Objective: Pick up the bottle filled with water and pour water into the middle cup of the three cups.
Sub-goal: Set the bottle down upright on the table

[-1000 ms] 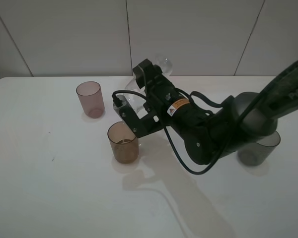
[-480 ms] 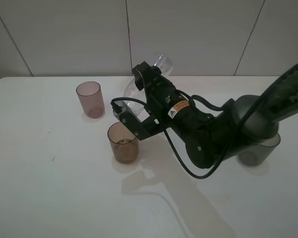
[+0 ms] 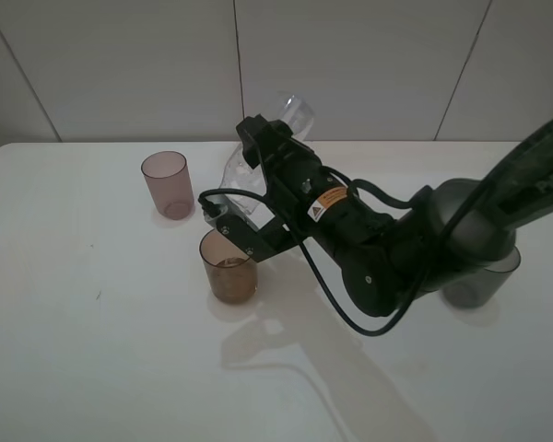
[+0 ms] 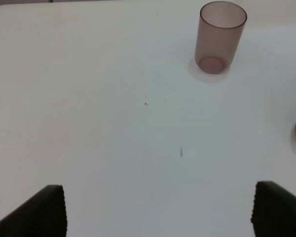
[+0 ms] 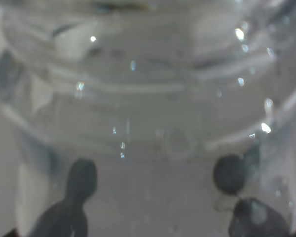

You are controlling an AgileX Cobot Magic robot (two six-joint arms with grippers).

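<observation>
The right pincer (image 3: 249, 189), just left of centre in the high view, is clamped on the bottle (image 3: 293, 112). The bottle is tipped steeply, its base up near the top of the frame and its neck slanting down-left toward the middle cup (image 3: 229, 267). In the right wrist view the clear ribbed bottle (image 5: 148, 98) fills the frame, with droplets on its wall. The left pincer (image 4: 163, 212) is spread wide and holds nothing, hovering over bare surface (image 4: 113, 98).

The amber middle cup stands upright on the surface, left of centre. The mauve-pink cup (image 3: 168, 184) is up and to its left, and the grey cup (image 3: 479, 276) sits far right, half hidden behind the arm.

From here the main risk looks like water missing the cup. The neck seems to sit over the cup's far rim rather than its centre, so a sudden gush could run down the outside and onto the surface. The lower finger also hangs very close to the rim, and a small drop could tip the light tumbler. A wet, smooth bottle may also twist in the grip as the tilt steepens.

Compared with a second ago, the bottle's base is higher in the frame and the pincer has moved slightly left, so the tilt is greater. All three cups are where they were.
</observation>
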